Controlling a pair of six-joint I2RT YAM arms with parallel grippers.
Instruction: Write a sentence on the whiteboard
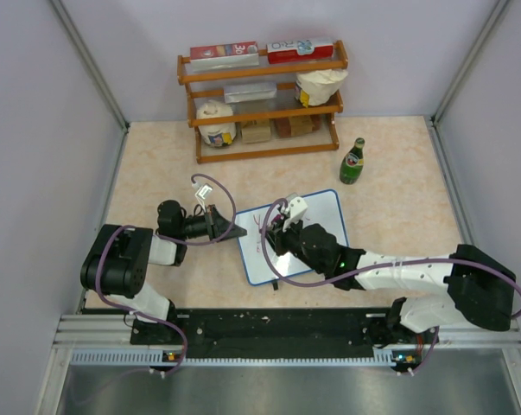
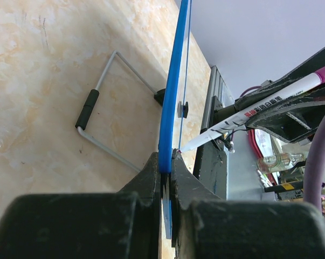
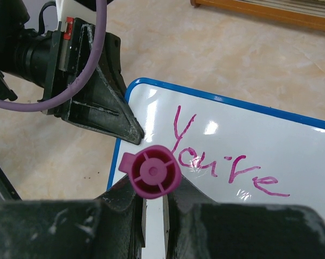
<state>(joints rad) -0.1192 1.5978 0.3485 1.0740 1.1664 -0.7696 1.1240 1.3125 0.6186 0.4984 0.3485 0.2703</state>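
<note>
The whiteboard, white with a thin blue frame, lies tilted on the table's middle. It carries pink writing "You're". My left gripper is shut on the board's left edge; in the left wrist view the blue frame runs up from between the jaws of that gripper. My right gripper is shut on a pink marker, held upright over the board's left part. The marker's white tip points at the board's face.
A wooden shelf with boxes and jars stands at the back. A green bottle stands right of it, behind the board. The board's wire stand with a black grip shows under it. Grey walls close in both sides.
</note>
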